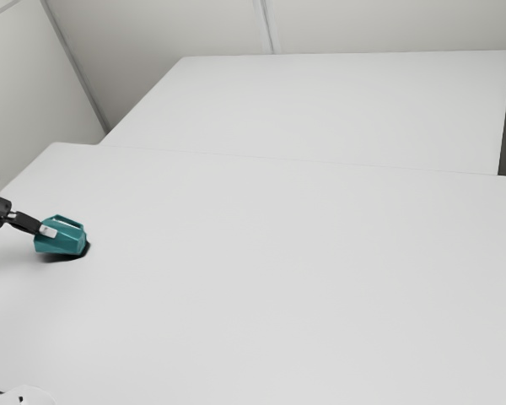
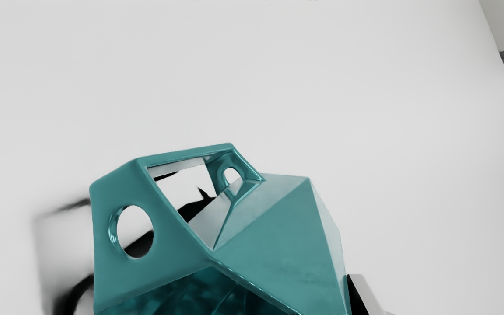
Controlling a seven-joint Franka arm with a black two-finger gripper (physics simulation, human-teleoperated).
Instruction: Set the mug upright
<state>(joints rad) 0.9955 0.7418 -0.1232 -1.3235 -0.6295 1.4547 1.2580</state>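
Note:
The teal, faceted mug (image 1: pixel 61 240) is at the exterior view's left, tipped on its side with its handle uppermost. My gripper (image 1: pixel 48 231) reaches in from the left edge and meets the mug's side. In the wrist view the mug (image 2: pixel 274 227) has its dark opening toward my hand, and the handle with its round holes stands out from the body. Part of my gripper (image 2: pixel 360 295) lies right against the mug's outer wall. Most of the gripper is hidden, and its hold on the mug cannot be made out. Whether the mug touches the table is unclear.
A white table (image 1: pixel 261 270) spreads under the mug, with a dark shadow beside it. Behind stands another white surface (image 1: pixel 320 110), with pale walls beyond. A white rounded object (image 1: pixel 21 396) with a dark cable is at the exterior view's bottom left corner.

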